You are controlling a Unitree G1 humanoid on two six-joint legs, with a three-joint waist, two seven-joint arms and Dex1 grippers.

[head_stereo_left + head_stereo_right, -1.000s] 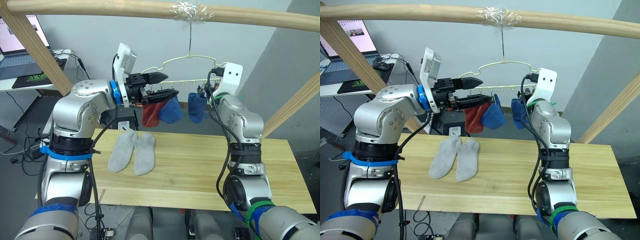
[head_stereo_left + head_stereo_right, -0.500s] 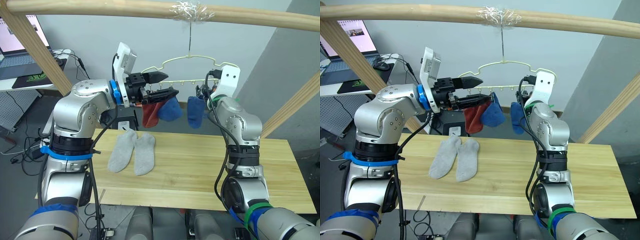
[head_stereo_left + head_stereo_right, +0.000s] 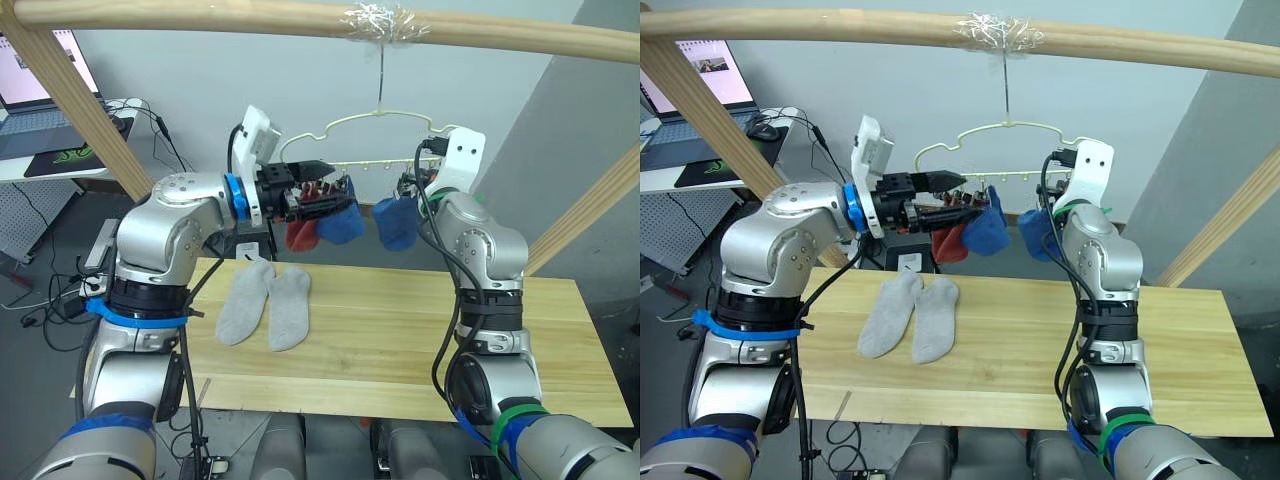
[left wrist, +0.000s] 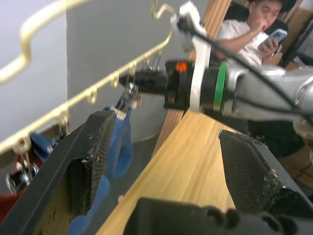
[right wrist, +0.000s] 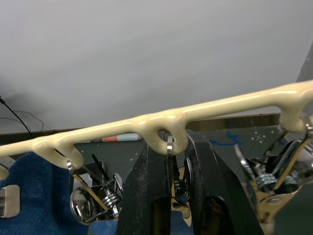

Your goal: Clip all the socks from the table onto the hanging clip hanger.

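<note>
Two light grey socks (image 3: 245, 300) (image 3: 290, 306) lie side by side on the left part of the wooden table (image 3: 400, 340). The pale clip hanger (image 3: 380, 116) hangs by its hook from the pole. A rust red sock (image 3: 298, 233) and two blue socks (image 3: 343, 222) (image 3: 397, 224) hang from its clips. My left gripper (image 3: 325, 182) is open at the left clips, above the red sock, with nothing held. My right gripper (image 5: 171, 161) is at the hanger's bar and shut on a metal clip (image 5: 172, 182), beside the right blue sock.
A thick wooden pole (image 3: 250, 18) runs overhead, with slanted wooden struts at left (image 3: 80, 100) and right (image 3: 590, 200). A white desk with a laptop (image 3: 30, 90) stands far left. A black box (image 3: 250, 243) sits behind the table. A person (image 4: 254, 24) with a phone sits beyond.
My left arm has shifted slightly down, bringing its open gripper closer to the clips over the red and blue socks. The right blue sock has swung a little.
</note>
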